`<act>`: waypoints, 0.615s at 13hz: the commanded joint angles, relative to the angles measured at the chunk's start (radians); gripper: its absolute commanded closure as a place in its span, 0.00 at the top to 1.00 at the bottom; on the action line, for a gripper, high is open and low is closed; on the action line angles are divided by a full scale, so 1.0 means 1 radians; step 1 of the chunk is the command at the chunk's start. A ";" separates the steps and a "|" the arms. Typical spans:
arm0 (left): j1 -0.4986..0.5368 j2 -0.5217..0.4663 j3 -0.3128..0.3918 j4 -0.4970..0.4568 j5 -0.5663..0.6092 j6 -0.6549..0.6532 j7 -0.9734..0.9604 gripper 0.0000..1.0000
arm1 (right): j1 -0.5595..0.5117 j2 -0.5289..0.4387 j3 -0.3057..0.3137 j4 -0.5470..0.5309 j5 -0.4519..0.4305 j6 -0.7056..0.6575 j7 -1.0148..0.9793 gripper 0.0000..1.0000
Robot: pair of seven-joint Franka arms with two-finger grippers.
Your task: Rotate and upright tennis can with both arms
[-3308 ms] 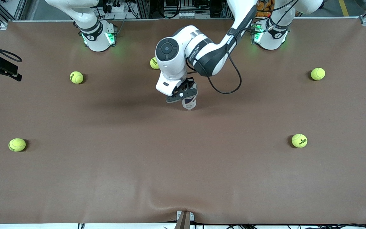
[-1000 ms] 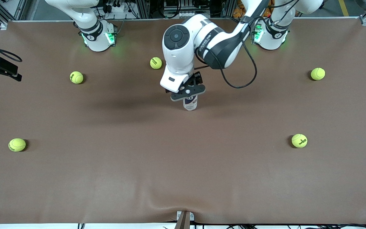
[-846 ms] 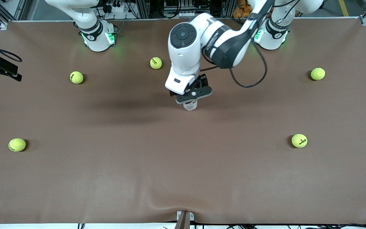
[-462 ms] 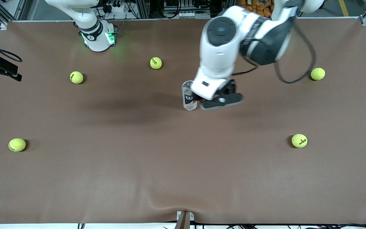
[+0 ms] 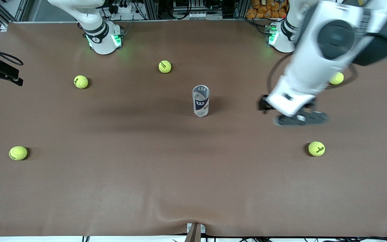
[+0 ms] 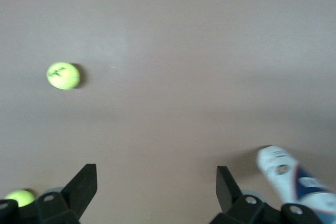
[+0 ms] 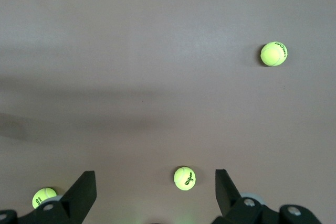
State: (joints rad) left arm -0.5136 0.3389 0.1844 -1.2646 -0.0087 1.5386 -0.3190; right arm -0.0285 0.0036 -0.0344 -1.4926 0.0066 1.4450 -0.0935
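Observation:
The tennis can (image 5: 200,101) stands upright on the brown table, free of both grippers, its open mouth up and the "W" label toward the front camera. It also shows at the edge of the left wrist view (image 6: 296,179). My left gripper (image 5: 299,119) is open and empty, up in the air over the table between the can and the left arm's end. Its fingers stand wide apart in the left wrist view (image 6: 156,195). My right gripper (image 7: 155,195) is open and empty, high over the table; it shows at the left edge of the front view.
Several yellow-green tennis balls lie scattered: one (image 5: 165,66) farther from the front camera than the can, one (image 5: 316,148) under the left gripper's side, one (image 5: 336,78) partly hidden by the left arm, and two (image 5: 81,81) (image 5: 18,153) toward the right arm's end.
My left gripper opened, let go of the upright can, rose and swung away toward the left arm's end. The can stayed standing in place. The right arm has not moved.

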 commanded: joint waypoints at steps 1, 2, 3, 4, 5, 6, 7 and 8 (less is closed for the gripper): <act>0.139 -0.049 -0.016 -0.022 0.042 -0.031 0.215 1.00 | 0.007 0.006 -0.002 0.015 -0.003 -0.003 0.011 1.00; 0.182 -0.057 -0.013 -0.022 0.047 -0.031 0.294 1.00 | 0.007 0.006 -0.002 0.015 -0.003 -0.003 0.011 1.00; 0.225 -0.070 -0.014 -0.022 0.056 -0.031 0.363 1.00 | 0.007 0.006 -0.002 0.015 -0.003 -0.003 0.011 1.00; 0.260 -0.075 -0.016 -0.024 0.056 -0.031 0.406 1.00 | 0.007 0.006 -0.002 0.015 -0.003 -0.003 0.011 1.00; 0.280 -0.089 -0.017 -0.033 0.056 -0.034 0.419 1.00 | 0.007 0.006 -0.002 0.015 -0.003 -0.003 0.011 1.00; 0.303 -0.113 -0.020 -0.059 0.056 -0.046 0.437 1.00 | 0.007 0.006 -0.002 0.015 -0.003 -0.003 0.012 1.00; 0.358 -0.119 -0.043 -0.070 0.056 -0.048 0.480 1.00 | 0.006 0.006 -0.002 0.015 -0.003 -0.003 0.011 1.00; 0.391 -0.124 -0.065 -0.073 0.053 -0.049 0.506 1.00 | 0.006 0.006 -0.002 0.015 -0.003 -0.003 0.012 1.00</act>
State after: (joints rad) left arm -0.1792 0.2546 0.1670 -1.2911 0.0205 1.4937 0.1422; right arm -0.0285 0.0037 -0.0343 -1.4920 0.0066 1.4451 -0.0935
